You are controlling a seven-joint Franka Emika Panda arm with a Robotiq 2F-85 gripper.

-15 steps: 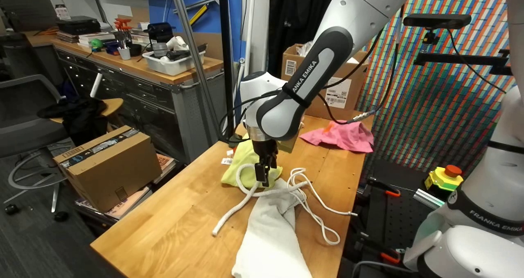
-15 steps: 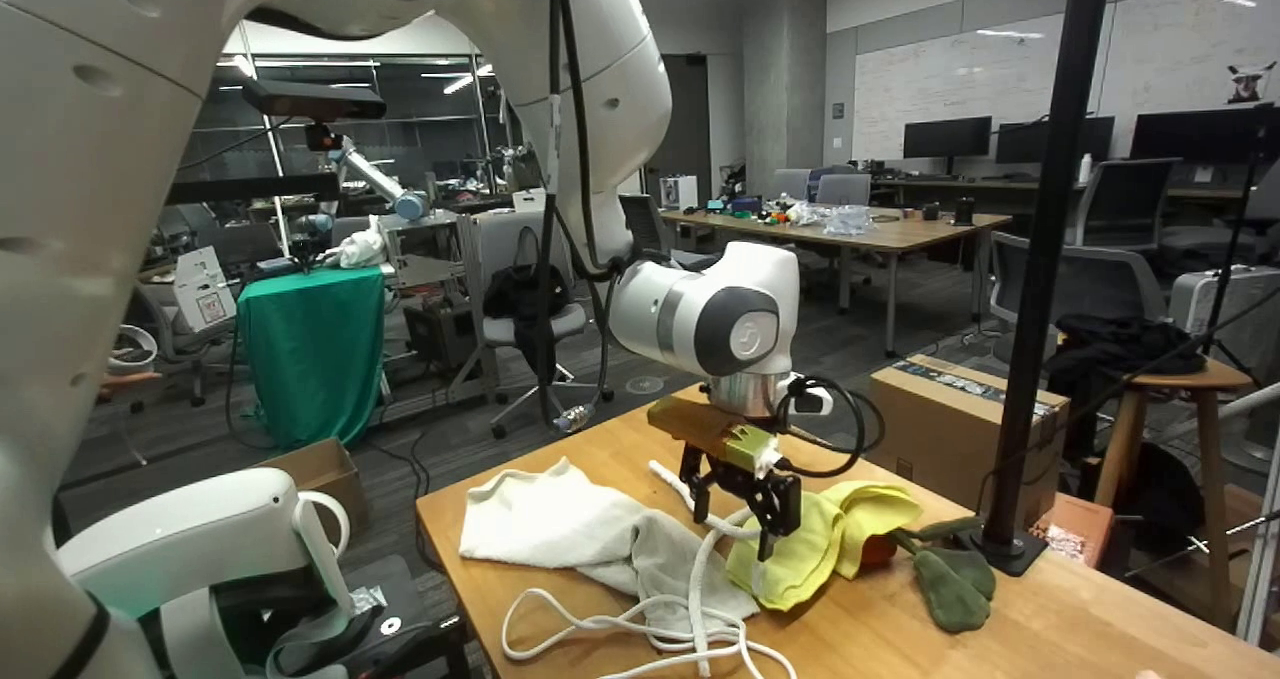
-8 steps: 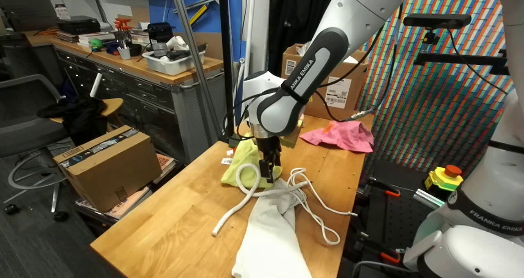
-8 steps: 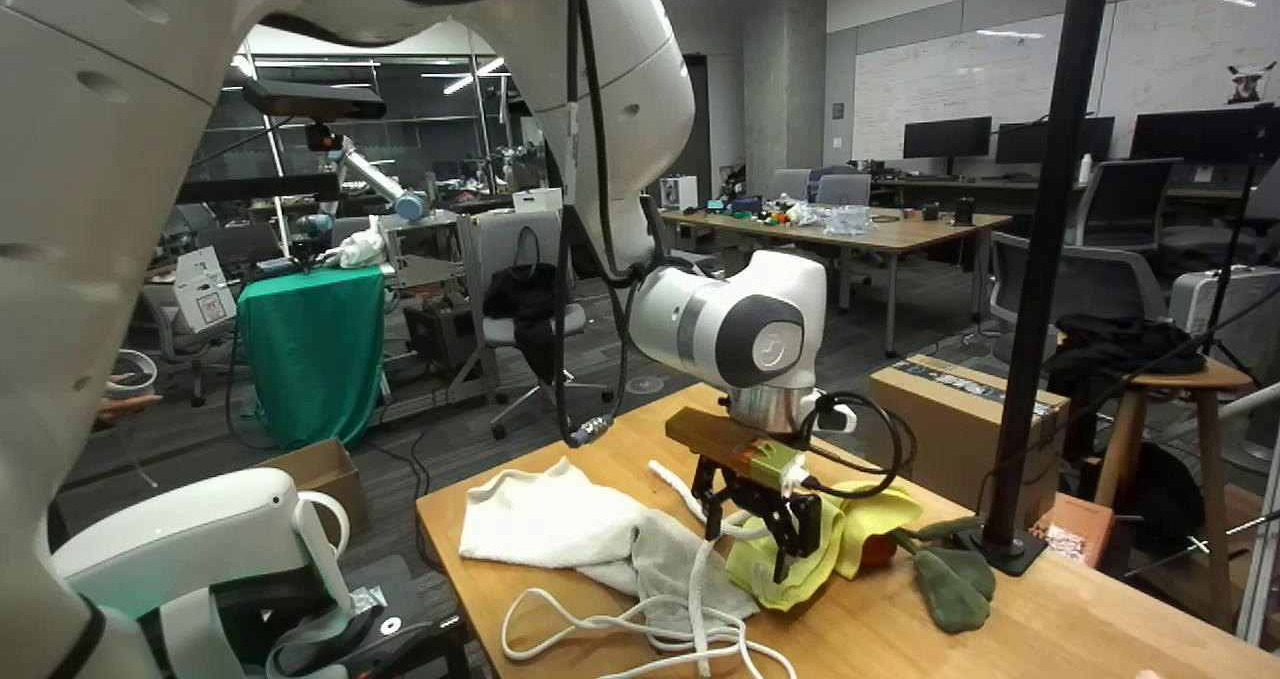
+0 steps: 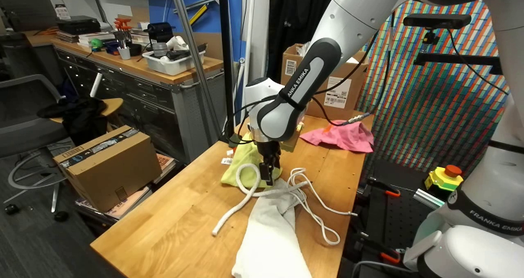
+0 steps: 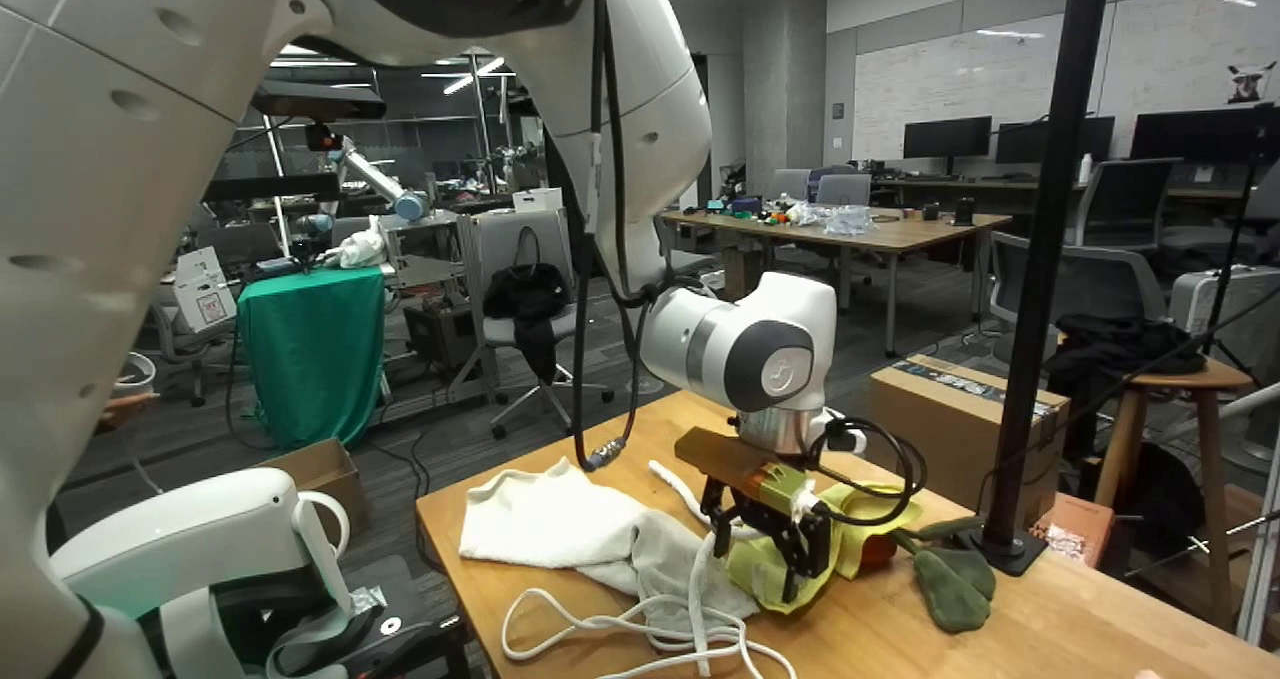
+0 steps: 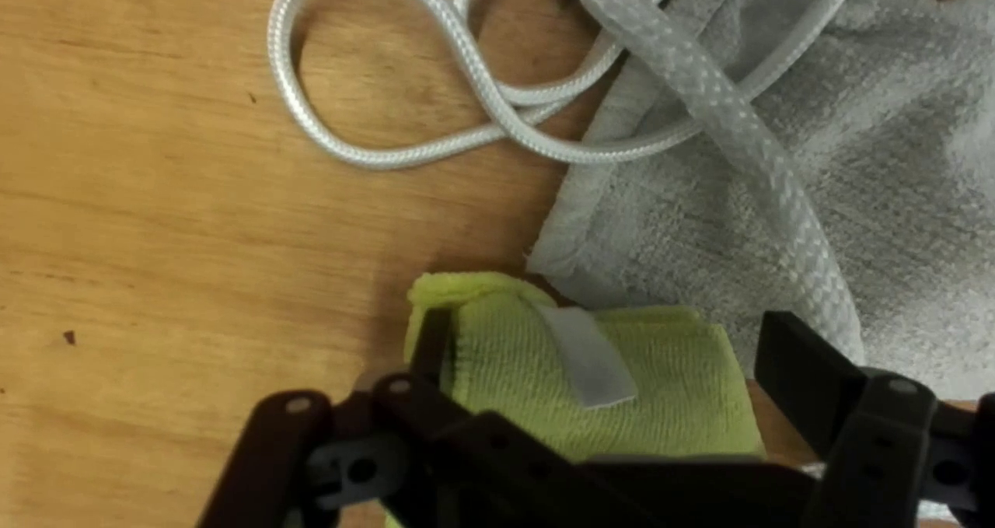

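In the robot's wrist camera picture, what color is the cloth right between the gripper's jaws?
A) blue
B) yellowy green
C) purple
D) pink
B: in the wrist view, the yellowy-green cloth, with its white tag, shows between the open jaws of the gripper.
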